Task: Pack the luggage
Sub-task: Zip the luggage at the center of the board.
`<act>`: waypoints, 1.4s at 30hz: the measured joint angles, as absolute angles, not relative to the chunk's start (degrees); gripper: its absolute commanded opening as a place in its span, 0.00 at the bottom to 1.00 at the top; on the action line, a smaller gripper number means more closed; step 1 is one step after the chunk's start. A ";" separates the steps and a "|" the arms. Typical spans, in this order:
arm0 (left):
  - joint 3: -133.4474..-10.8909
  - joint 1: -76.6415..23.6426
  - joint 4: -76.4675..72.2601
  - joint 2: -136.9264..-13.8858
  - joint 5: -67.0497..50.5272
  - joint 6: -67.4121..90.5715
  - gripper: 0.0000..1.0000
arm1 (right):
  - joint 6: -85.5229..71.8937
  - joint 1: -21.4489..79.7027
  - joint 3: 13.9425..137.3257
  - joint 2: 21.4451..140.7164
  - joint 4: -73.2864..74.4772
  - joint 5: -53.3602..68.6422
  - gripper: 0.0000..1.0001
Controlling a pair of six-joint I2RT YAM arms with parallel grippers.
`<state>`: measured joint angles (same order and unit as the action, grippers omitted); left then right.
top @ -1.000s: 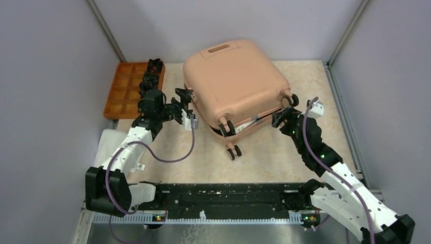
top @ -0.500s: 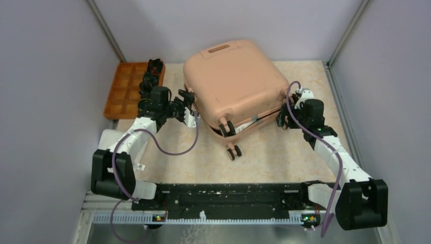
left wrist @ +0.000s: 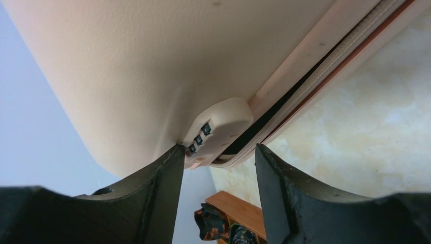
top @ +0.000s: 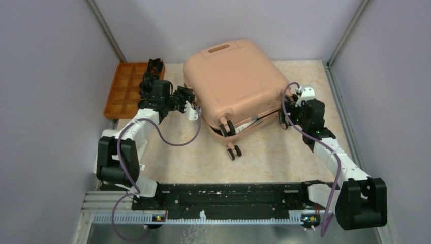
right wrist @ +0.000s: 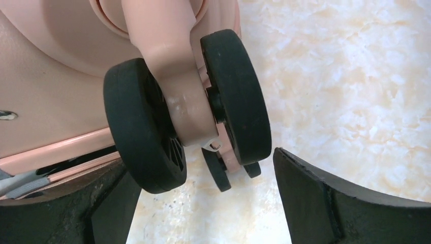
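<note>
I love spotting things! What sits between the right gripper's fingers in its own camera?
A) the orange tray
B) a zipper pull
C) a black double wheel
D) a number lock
C: the right wrist view shows the black double wheel of the luggage between the fingers of the right gripper.

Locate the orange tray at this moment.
In the top view, the orange tray lies at the far left corner of the table, left of the suitcase, with the left gripper between them.

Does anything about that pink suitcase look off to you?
Yes. The suitcase is not shut: a dark gap runs along its seam, and a grey strip pokes out near the wheels.
</note>
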<state>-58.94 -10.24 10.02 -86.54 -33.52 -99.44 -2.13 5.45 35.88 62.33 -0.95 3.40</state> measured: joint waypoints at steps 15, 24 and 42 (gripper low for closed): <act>-53.06 -9.96 -11.27 -88.75 -33.12 -95.55 0.11 | 18.22 4.29 38.85 71.88 1.52 12.23 0.60; -53.41 -9.85 -10.20 -88.31 -33.52 -92.12 0.00 | 23.07 2.68 39.57 72.84 -0.86 11.62 0.43; -62.35 -10.35 8.21 -87.09 -38.28 -85.52 0.00 | 24.34 4.69 33.36 72.95 -15.59 10.81 0.68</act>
<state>-62.35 -10.35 8.21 -87.09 -38.28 -85.52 24.34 4.69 33.36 72.95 -15.59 10.81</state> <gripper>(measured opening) 0.005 0.637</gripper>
